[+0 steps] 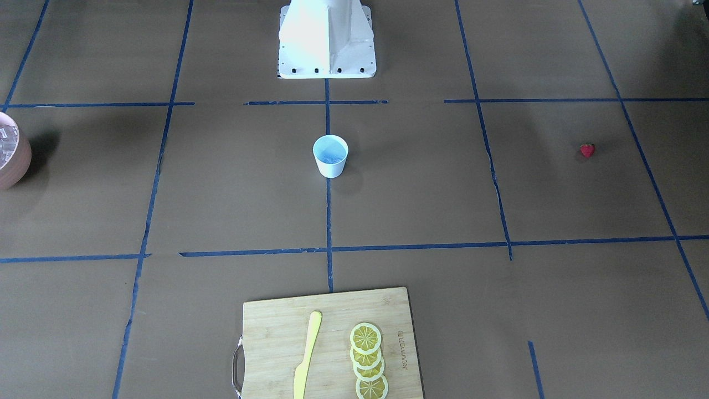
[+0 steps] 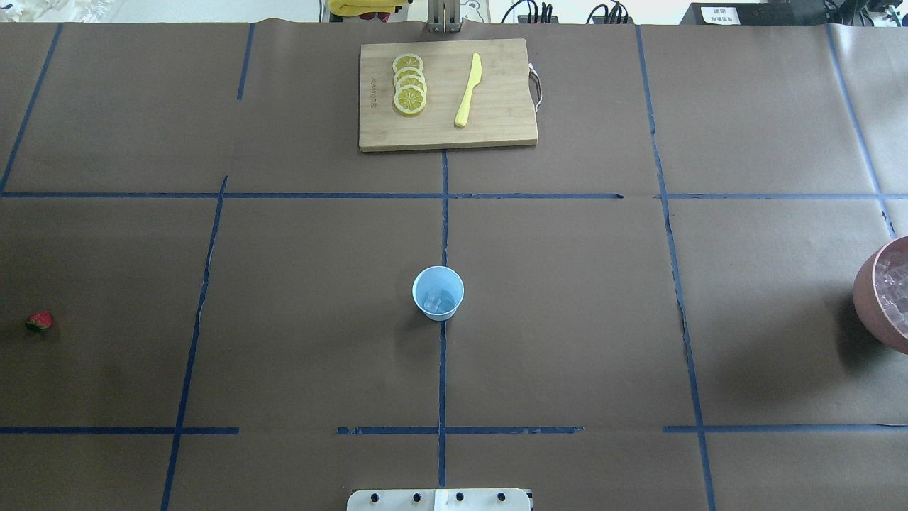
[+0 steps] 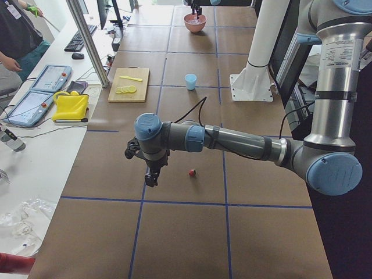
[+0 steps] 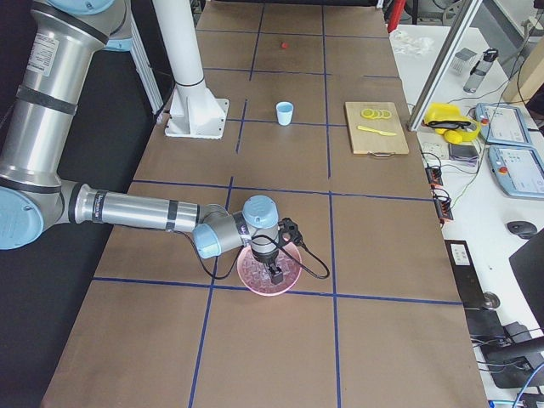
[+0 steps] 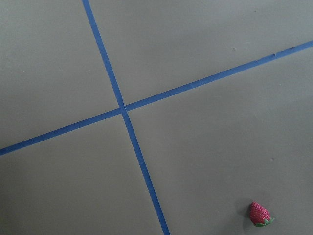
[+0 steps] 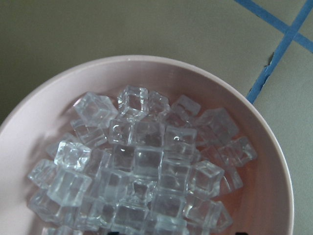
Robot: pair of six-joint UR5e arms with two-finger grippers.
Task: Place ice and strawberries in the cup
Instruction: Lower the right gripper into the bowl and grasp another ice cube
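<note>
The white cup (image 2: 438,293) with a light-blue inside stands at the table's middle, with clear ice cubes (image 2: 440,304) in it. The red strawberry (image 2: 39,321) lies alone at the far left and also shows in the left wrist view (image 5: 259,214). My left gripper (image 3: 150,179) hangs above the table, a little to one side of the strawberry (image 3: 192,172); I cannot tell if it is open or shut. My right gripper (image 4: 274,274) is over the pinkish bowl (image 6: 274,161) of ice (image 6: 146,161). Its two dark fingertips just show at the right wrist view's bottom edge, set apart.
A wooden cutting board (image 2: 447,96) at the far middle holds lemon slices (image 2: 409,85) and a yellow knife (image 2: 468,91). The bowl (image 2: 876,298) sits at the table's right edge. Blue tape lines cross the brown table. The robot's white base (image 1: 327,41) stands in front of the cup.
</note>
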